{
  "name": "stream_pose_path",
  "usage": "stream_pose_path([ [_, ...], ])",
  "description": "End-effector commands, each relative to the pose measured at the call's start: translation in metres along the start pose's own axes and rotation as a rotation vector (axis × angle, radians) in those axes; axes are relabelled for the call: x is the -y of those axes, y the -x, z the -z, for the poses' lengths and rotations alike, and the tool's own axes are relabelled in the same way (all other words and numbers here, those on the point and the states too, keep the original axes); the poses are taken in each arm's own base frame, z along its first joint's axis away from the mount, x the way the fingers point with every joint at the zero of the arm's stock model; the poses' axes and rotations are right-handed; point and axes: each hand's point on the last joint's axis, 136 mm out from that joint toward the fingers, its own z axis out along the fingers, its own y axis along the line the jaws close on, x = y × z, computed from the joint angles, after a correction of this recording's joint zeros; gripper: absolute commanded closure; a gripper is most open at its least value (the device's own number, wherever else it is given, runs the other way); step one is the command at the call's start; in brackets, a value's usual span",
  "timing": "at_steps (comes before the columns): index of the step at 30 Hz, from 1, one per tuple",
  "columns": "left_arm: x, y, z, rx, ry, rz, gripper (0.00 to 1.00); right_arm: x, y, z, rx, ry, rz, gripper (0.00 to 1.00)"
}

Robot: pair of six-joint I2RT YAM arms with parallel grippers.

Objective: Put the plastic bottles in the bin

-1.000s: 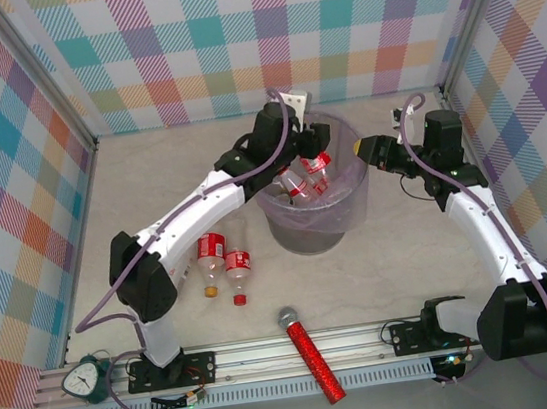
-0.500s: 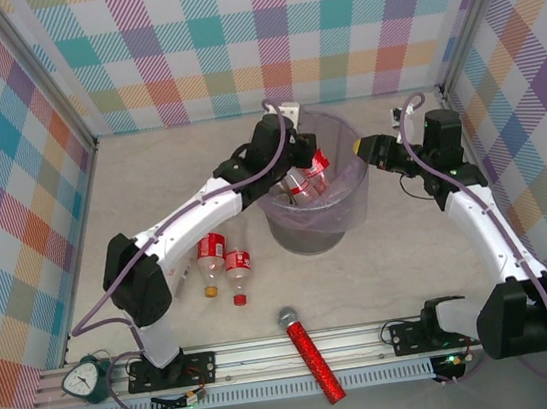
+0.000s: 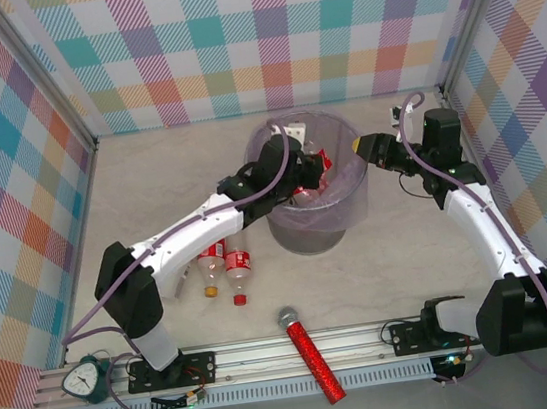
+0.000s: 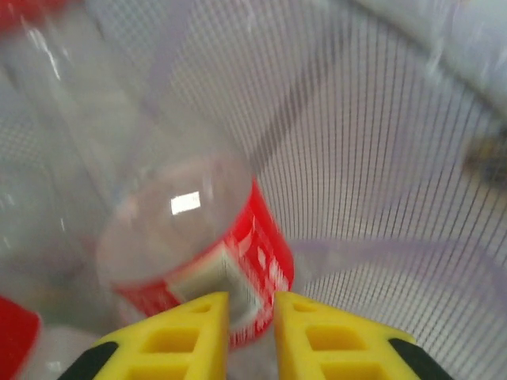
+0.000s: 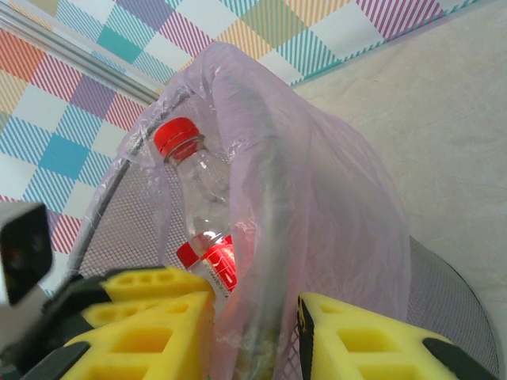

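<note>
The bin (image 3: 322,226), a round grey mesh bucket lined with a translucent lavender bag (image 5: 333,182), stood at the middle of the table (image 3: 410,247), towards the far wall. The left arm (image 3: 205,219) reached over the bin's left rim, with its wrist down inside.

In the left wrist view, the left gripper (image 4: 252,332) had its yellow fingers (image 4: 190,336) drawn almost together, leaving only a narrow slit with nothing in it. Just beyond the tips lay a clear bottle with a red label (image 4: 198,261), resting against the bagged mesh wall (image 4: 380,158). Something red (image 4: 12,332) showed at the lower left corner, too blurred to name.

The right gripper (image 3: 362,147) sat at the bin's right rim. In the right wrist view, its fingers (image 5: 158,332) were closed on the bag-covered rim, one finger on each side of it. Through the bag, a red-capped bottle (image 5: 190,182) stood tilted inside the bin, cap uppermost.

Two red-labelled bottles (image 3: 207,262) (image 3: 237,268) lay side by side on the table to the left of the bin, partly under the left arm, their caps pointing towards the near edge. A red glittery microphone (image 3: 312,356) with a silver head lay at the near edge, between the two arm bases and well apart from the bin.
</note>
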Motion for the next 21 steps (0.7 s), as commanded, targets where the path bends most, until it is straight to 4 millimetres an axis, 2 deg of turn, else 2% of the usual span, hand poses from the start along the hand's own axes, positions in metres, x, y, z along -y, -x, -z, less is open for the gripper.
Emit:
stream_pose_path([
  [1, 0.001, -0.002, 0.021, -0.034, 0.012, -0.015, 0.75, 0.004, -0.018, -0.01, -0.066, 0.003, -0.023, 0.66],
  [9, 0.003, 0.04, 0.063, 0.019, 0.051, -0.135, 0.61, 0.003, -0.018, -0.011, -0.066, 0.003, -0.021, 0.66],
  [14, 0.0, 0.069, 0.093, 0.055, -0.001, -0.121, 0.41, 0.003, -0.017, -0.01, -0.062, 0.001, -0.02, 0.65],
  [18, -0.026, 0.089, 0.119, 0.088, 0.022, -0.085, 0.35, 0.002, -0.017, -0.01, -0.064, 0.002, -0.018, 0.65],
  [21, -0.062, 0.1, 0.139, 0.101, 0.062, -0.013, 0.33, 0.001, -0.017, -0.01, -0.062, 0.003, -0.014, 0.65],
])
